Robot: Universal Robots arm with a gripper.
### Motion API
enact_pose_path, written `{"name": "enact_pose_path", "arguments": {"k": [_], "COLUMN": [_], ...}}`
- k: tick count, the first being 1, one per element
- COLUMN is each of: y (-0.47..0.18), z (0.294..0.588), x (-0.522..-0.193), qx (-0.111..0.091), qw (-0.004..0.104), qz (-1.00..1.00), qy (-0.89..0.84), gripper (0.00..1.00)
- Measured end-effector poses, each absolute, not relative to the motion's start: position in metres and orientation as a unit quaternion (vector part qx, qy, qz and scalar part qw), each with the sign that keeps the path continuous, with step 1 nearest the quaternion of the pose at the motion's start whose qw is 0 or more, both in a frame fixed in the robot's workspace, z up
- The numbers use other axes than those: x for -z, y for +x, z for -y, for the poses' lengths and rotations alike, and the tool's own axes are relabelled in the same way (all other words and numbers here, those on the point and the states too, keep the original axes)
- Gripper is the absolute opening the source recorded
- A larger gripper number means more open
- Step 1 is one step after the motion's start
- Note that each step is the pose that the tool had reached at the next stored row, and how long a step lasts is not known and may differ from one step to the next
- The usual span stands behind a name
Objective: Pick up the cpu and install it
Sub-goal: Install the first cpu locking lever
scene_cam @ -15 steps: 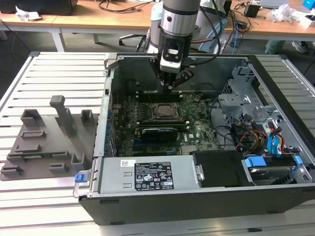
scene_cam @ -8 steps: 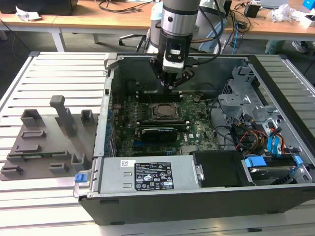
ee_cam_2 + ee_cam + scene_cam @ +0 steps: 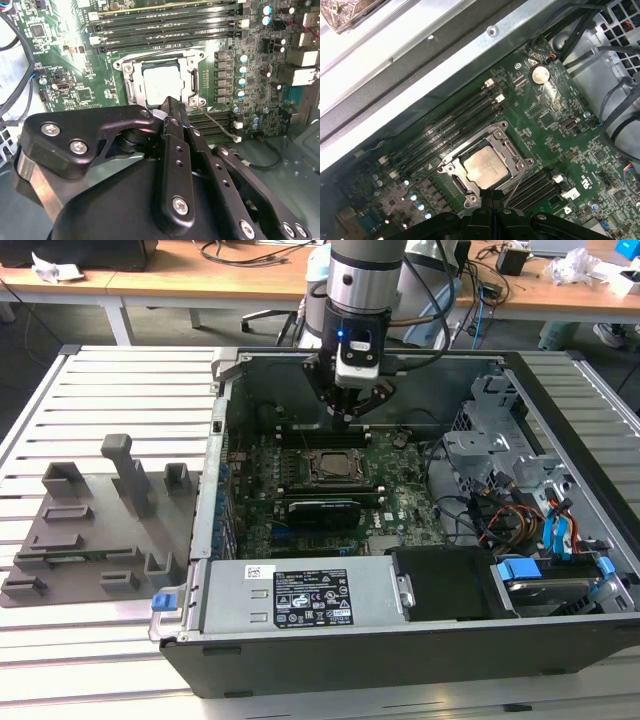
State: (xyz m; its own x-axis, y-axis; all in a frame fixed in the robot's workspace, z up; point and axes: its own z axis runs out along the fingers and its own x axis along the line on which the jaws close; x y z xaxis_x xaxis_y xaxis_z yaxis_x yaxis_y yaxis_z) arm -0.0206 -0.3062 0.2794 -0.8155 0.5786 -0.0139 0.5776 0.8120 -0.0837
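The cpu (image 3: 330, 465) is a flat square chip with a silver-grey top. It lies inside the metal socket frame (image 3: 512, 150) on the green motherboard (image 3: 400, 505), in the open computer case. It shows in both wrist views too, cpu (image 3: 162, 82) and cpu (image 3: 484, 167). My gripper (image 3: 350, 412) hangs above the board, just behind the socket in the exterior view. Its black fingers are closed together with nothing between them, gripper (image 3: 170, 104) and gripper (image 3: 492, 192). The fingertips stand over the socket's edge, apart from the chip.
A grey tray (image 3: 90, 520) with upright blocks lies on the slatted table at the exterior view's left. Inside the case are a power supply (image 3: 300, 595), a dark expansion card (image 3: 322, 510), memory slots (image 3: 450, 130) and a drive cage with cables (image 3: 520, 495).
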Motion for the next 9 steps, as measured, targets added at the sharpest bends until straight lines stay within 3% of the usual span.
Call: {"name": "enact_pose_path", "arguments": {"k": [9], "y": [-0.0206], "z": [0.3062], "x": [-0.2795], "qx": [-0.042], "qw": [0.005], "qz": [0.962], "qy": [-0.269], "gripper": [0.11]}}
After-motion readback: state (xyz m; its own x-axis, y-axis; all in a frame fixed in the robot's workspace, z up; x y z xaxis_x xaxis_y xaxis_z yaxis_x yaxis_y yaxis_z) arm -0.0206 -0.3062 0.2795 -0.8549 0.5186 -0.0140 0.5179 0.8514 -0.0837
